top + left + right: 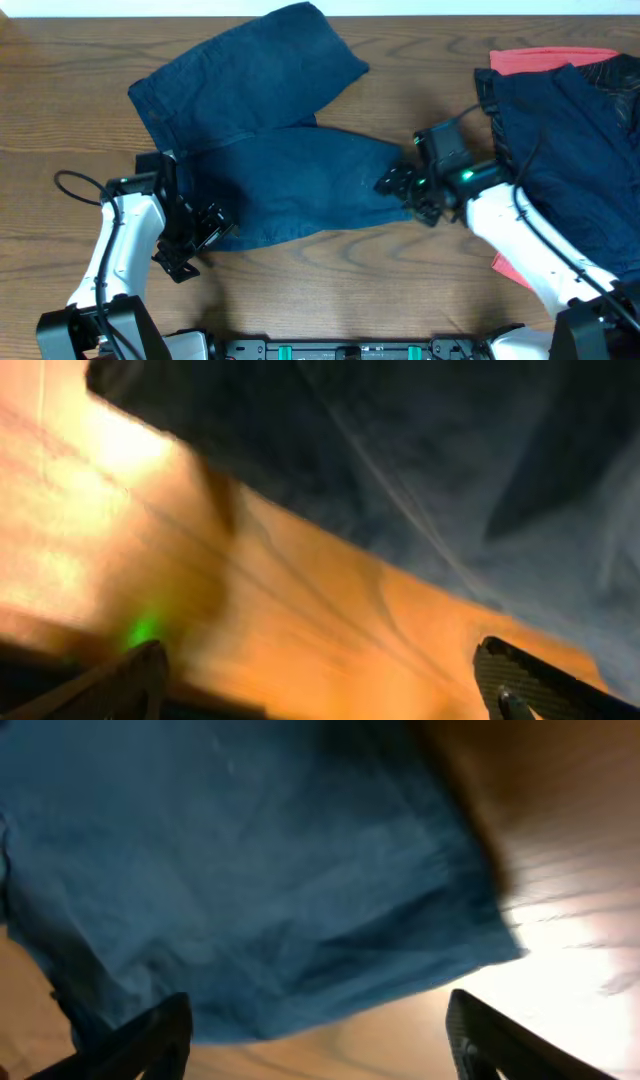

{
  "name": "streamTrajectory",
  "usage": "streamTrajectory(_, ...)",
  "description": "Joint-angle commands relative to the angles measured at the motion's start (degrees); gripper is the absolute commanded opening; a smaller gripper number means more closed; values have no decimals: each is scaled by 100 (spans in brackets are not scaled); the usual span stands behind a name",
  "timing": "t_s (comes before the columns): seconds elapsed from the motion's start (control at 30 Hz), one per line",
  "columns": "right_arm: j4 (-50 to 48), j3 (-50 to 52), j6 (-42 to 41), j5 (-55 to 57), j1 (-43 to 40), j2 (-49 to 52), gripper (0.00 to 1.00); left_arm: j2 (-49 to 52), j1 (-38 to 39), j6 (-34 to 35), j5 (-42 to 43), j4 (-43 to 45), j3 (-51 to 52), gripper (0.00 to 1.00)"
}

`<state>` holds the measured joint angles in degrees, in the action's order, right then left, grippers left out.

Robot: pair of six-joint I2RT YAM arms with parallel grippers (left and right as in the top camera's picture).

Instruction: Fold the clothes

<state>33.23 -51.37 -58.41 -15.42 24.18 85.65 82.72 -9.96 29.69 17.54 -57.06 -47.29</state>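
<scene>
While left pincer (196,243) gapes, navy shorts (290,180) spread

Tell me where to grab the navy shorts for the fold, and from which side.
Pinch the shorts at the lower leg's hem, coming from the right with the right claw. That leg lies flat pointing right, its hem free on the table.

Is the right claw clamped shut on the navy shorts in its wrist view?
No: the right claw has its fingers spread wide apart, and the navy shorts lie beyond them, not pinched between them.
</scene>
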Motion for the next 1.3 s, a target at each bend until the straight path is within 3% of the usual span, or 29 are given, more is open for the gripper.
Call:
streamTrajectory(0.0,-420,479,-1215,225,227,24,77,0,13,385,-175,258,262,96)
streamTrajectory(0.27,-1261,1167,-1786,457,267,24,74,0,13,389,-315,1377,828,84)
streamTrajectory(0.5,-1508,1364,-1784,514,267,24,74,0,13,385,-824,1502,855,59)
streamTrajectory(0.67,-1567,1364,-1768,603,269,24,74,-26,2,490,-822,1742,855,59)
streamTrajectory(0.83,-1574,1364,-1716,621,267,24,74,-83,2,1456,-1469,1646,855,60)
streamTrajectory(1.07,-1567,1364,-1631,619,269,24,74,-81,2,1611,-1620,1770,855,58)
streamTrajectory(1.13,-1567,1364,-1635,619,269,24,73,-81,2,1655,-1639,1862,855,49)
streamTrajectory(1.23,-1567,1364,-1794,621,269,24,70,-81,2,1676,-1631,1971,855,24)
streamTrajectory(1.27,-1572,1364,-1858,638,269,24,69,-81,2,1674,-1631,1989,855,21)
